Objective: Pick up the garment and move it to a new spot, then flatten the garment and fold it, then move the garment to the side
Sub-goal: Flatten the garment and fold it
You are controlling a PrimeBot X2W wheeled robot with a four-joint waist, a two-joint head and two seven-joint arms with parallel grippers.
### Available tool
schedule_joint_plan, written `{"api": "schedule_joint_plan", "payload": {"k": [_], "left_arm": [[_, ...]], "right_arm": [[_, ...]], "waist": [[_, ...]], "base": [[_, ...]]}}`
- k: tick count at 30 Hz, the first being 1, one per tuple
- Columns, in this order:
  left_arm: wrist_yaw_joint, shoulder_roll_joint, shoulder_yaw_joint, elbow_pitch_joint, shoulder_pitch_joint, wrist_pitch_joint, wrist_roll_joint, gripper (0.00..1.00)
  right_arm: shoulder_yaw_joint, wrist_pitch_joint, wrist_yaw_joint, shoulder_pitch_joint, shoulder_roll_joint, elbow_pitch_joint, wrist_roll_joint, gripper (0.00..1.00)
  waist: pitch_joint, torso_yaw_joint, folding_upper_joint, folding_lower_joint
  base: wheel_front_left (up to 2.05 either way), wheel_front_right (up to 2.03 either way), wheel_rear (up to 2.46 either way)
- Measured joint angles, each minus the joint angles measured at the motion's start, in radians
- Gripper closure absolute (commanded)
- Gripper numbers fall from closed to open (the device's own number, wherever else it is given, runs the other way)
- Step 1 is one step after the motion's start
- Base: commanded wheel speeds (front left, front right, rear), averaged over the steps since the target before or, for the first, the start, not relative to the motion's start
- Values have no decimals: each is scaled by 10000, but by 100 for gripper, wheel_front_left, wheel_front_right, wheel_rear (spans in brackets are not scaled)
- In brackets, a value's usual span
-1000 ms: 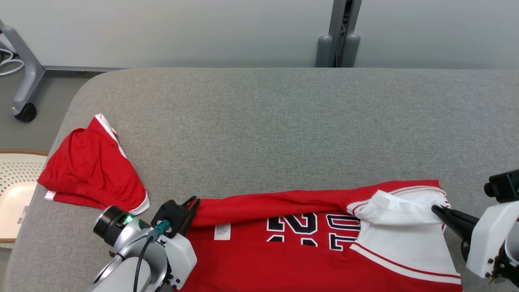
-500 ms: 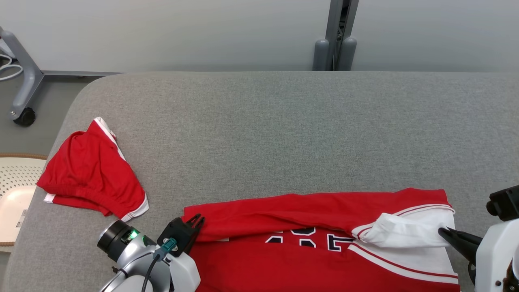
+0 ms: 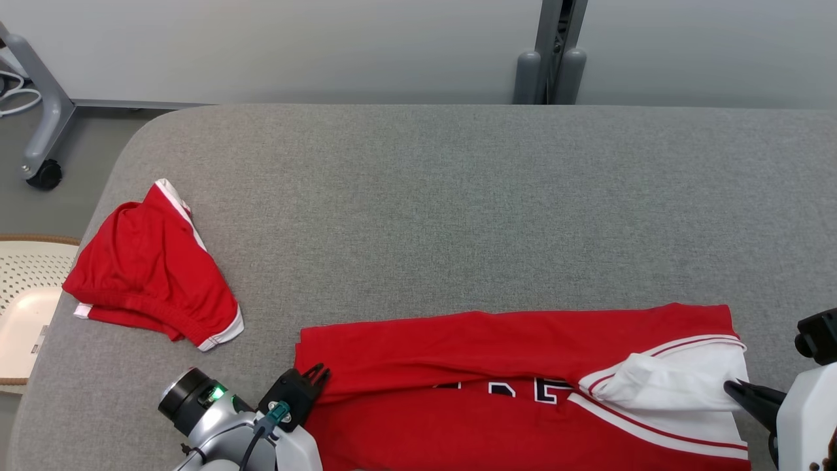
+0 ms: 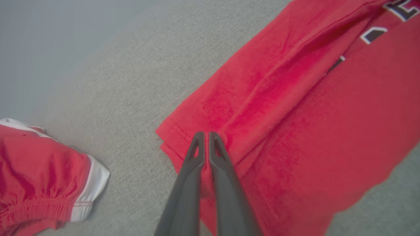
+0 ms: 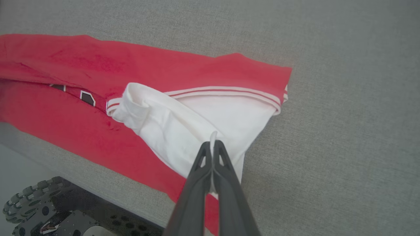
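Cream perforated basket [image 3: 33,261] stands beside the left end of the grey fabric-covered surface [image 3: 458,196]; it is cut off at the view's edge, contents indeterminable; red fabric jersey [image 3: 497,347] lies along the near edge, lower part cut off, black numerals [image 3: 523,390] mostly under a fold; left tool [image 4: 206,134] is clamped on its red hem; right tool [image 5: 213,143] is clamped on its white sleeve [image 5: 183,121]; crumpled red shorts [image 3: 150,268] lie well apart.

Red jersey [image 3: 458,340] — soft matt cloth, table [image 3: 425,196] — coarse grey weave
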State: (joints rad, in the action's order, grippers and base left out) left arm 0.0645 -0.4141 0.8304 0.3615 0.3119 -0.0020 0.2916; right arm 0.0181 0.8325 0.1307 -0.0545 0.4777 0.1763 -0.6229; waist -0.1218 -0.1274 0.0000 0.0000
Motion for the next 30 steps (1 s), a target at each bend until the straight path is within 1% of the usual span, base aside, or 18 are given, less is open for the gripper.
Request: {"api": "schedule_joint_plan", "payload": {"k": [4, 7, 17, 18, 19, 20, 21, 22, 23, 26, 30], "left_arm": [[79, 10, 2, 121, 5, -86, 0, 100], [127, 44, 2, 221, 30, -150, 0, 100], [146, 75, 157, 347, 89, -205, 0, 100], [142, 79, 180, 360, 92, -203, 0, 100], [140, 82, 198, 376, 95, -201, 0, 100], [119, 81, 215, 387, 97, -199, 2, 100], [113, 82, 236, 387, 97, -167, 4, 82], [113, 84, 259, 384, 95, -140, 8, 18], [113, 84, 274, 370, 95, -100, 15, 0], [167, 15, 228, 328, 97, -73, 46, 0], [395, -180, -33, 188, 171, -109, 148, 0]], "right_arm": [[-134, 318, 0, -121, -115, 29, 44, 100], [-261, 809, 0, -261, -226, 0, 29, 100], [-424, 915, 0, -317, -362, 0, 173, 100], [-447, 915, 0, -318, -389, -10, 192, 80], [-529, 867, 2, -313, -464, -19, 263, 0], [-673, 848, 2, -287, -591, -90, 286, 0], [-667, 880, 0, -272, -635, -127, 314, 0], [-663, 915, 0, -268, -679, -142, 326, 0], [-690, 918, 0, -262, -734, -146, 324, 0], [-813, 926, 0, -198, -769, -211, 345, 0], [-995, 738, 0, -154, -819, -251, 393, 0]], "waist": [[-40, 13, 0, 0], [-60, 39, 0, 0], [-128, 99, 0, 0], [-137, 95, 0, 0], [-143, 90, 0, 0], [-143, 89, 0, 0], [-141, 84, 0, 0], [-135, 80, 0, 0], [-126, 79, 0, 0], [-89, 58, 0, 0], [51, 30, 0, 0]], "base": [[0, 0, 0], [0, 0, 0], [0, 0, 0], [0, 0, 0], [0, 0, 0], [0, 0, 0], [0, 0, 0], [0, 0, 0], [0, 0, 0], [0, 0, 0], [0, 0, 0]]}}
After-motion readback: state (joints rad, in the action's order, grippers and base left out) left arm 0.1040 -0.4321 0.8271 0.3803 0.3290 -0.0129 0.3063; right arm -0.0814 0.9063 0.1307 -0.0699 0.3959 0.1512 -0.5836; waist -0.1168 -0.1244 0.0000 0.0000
